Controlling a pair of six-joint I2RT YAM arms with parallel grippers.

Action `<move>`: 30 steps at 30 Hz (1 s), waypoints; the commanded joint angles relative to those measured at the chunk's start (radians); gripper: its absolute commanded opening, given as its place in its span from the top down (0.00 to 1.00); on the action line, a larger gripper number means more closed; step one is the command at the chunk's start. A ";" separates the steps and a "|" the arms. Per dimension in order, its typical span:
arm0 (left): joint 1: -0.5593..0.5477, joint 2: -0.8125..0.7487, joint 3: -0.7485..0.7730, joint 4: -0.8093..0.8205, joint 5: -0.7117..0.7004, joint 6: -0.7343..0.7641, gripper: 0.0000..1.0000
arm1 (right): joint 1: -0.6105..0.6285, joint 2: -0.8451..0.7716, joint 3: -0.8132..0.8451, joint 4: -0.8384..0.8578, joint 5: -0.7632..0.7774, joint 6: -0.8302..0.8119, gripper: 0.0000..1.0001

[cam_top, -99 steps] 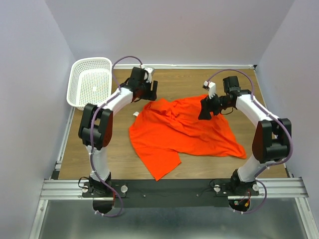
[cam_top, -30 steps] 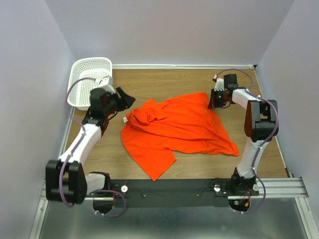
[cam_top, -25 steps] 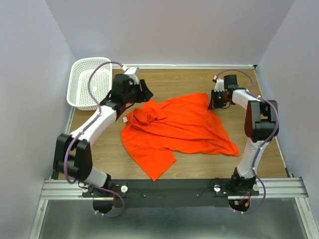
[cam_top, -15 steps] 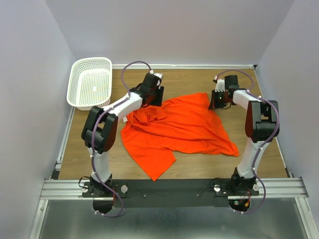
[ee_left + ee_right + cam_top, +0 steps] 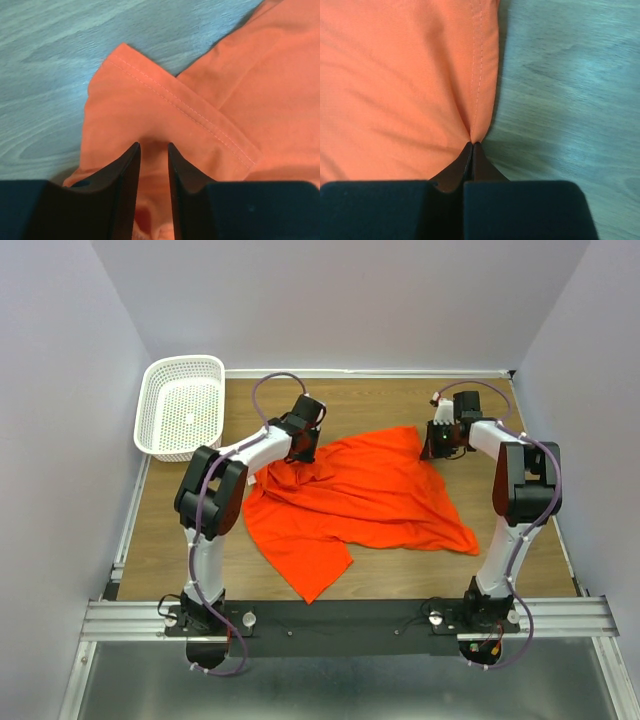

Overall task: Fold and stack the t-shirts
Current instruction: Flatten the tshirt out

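Top view, change: my left fingers (image 5: 305,440) have swung over from beside the basket (image 5: 185,405) onto the far-left bunch of the t-shirt (image 5: 350,495). The right fingers (image 5: 437,443) have kept hold of the far-right corner.
Top view, shirt: rumpled mid-counter (image 5: 380,405), unfolded (nothing stacked yet).
Left wrist, fingers: narrow gap straddling a ridge of sleeve near its stitched hem; not clearly clamped.
Right wrist, fingers: pinched together on the hem edge, cloth puckering at the tips.
Meaning: both far grips look nearly set for spreading.
Obstacles: basket well apart; the crumpled left shoulder is the likely snag.
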State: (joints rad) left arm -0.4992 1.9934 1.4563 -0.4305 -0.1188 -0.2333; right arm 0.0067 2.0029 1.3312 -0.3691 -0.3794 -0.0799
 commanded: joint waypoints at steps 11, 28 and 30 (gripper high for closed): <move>-0.010 0.007 0.078 -0.053 -0.096 0.029 1.00 | -0.043 -0.038 -0.026 -0.025 -0.006 -0.026 1.00; 0.129 -0.214 0.013 0.078 -0.018 -0.018 1.00 | -0.217 -0.203 -0.111 -0.033 0.057 -0.107 0.99; 0.152 -0.203 0.019 0.104 0.004 -0.027 1.00 | -0.229 -0.228 -0.130 -0.031 0.069 -0.124 0.99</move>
State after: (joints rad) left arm -0.3851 1.7660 1.4822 -0.3836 -0.1741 -0.2279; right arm -0.2043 1.8336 1.2392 -0.3908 -0.3649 -0.1471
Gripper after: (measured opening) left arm 0.005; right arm 0.007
